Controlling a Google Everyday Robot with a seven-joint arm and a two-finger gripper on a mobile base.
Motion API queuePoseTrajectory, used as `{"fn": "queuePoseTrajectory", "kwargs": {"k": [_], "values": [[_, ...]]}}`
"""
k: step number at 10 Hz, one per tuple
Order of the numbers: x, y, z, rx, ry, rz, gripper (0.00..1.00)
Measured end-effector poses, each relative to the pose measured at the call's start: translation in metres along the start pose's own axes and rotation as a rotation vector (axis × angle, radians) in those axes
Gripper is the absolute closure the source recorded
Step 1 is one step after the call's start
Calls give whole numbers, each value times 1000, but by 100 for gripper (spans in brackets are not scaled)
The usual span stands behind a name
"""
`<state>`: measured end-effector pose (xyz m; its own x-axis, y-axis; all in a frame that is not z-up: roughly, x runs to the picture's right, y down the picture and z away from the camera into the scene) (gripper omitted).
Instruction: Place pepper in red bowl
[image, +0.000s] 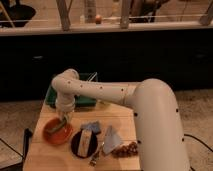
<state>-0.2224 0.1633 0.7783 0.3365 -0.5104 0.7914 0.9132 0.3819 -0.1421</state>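
Observation:
The red bowl (56, 132) sits at the left of the wooden table (125, 122). My gripper (63, 120) hangs just over the bowl's far right rim. A small green pepper (59, 126) shows inside the bowl right under the gripper. I cannot tell whether the gripper still touches it.
A round black plate (85, 145) with a yellowish block (87, 140) lies right of the bowl. A green tray (85, 101) stands behind it. A grey-blue cloth (111, 138), a utensil (96, 156) and brown nuts (125, 149) lie at the front right. The table's left edge is close to the bowl.

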Motion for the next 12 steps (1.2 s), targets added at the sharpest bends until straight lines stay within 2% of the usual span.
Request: {"fn": "queuePoseTrajectory", "kwargs": {"k": [5, 12], "values": [[-2, 0, -2, -12, 8, 4, 20], [-2, -1, 0, -7, -4, -17, 20]]}}
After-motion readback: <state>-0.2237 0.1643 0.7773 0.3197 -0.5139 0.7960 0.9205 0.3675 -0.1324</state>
